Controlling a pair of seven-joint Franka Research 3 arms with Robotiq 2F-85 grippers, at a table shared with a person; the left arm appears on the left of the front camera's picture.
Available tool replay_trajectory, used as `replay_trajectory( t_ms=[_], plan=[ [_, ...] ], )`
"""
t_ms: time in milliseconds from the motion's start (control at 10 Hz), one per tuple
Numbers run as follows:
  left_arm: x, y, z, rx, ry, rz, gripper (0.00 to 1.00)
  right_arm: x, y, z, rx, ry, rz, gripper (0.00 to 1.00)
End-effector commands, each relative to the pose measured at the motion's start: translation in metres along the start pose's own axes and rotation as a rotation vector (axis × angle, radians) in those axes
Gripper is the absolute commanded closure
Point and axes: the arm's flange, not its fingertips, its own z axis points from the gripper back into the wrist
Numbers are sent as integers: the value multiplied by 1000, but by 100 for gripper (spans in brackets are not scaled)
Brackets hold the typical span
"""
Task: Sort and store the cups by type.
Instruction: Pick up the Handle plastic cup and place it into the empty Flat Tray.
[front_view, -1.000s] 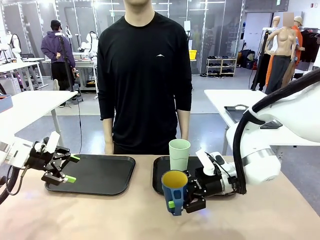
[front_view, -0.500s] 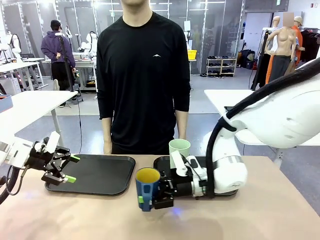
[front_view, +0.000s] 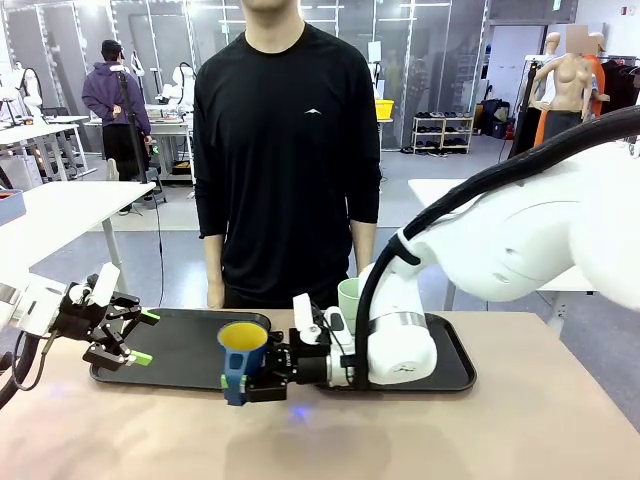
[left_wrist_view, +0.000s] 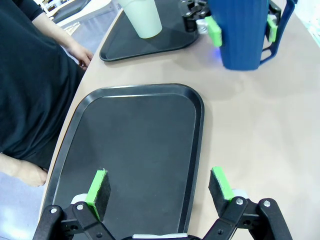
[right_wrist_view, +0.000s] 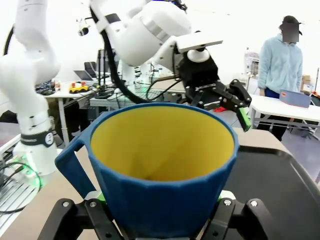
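Right pincer (front_view: 243, 383) clenched on the dark blue mug (front_view: 241, 358), upright, yellow inside, held above the worktop (front_view: 500, 430) just beside the left black tray (front_view: 185, 350). Pale green tumbler (front_view: 349, 301) stands on the right tray (front_view: 452, 365). Left pincer (front_view: 143, 338) released, over left tray.

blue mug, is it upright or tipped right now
Upright. The blue mug, gripped by the right gripper, has its yellow opening facing up and its walls vertical.

Dark blue mug (front_view: 242, 356), yellow inside. Pale green tumbler (front_view: 348, 299), two black trays (front_view: 185, 345), light brown surface (front_view: 500, 430). Black hands with bright green pads (left_wrist_view: 98, 186), white arms.
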Motion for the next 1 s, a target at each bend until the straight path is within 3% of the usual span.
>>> replay_trajectory(
  t_ms=[0, 400, 900],
  plan=[
    [0, 0, 1, -4, -17, -2, 0, -3, -15, -28, -62, 16, 35, 28],
    [0, 0, 1, -4, -17, -2, 0, -11, -38, -70, -166, 0, 9, 28],
    [0, 0, 1, -4, -17, -2, 0, -22, -63, -94, -353, 4, 16, 28]
  ],
)
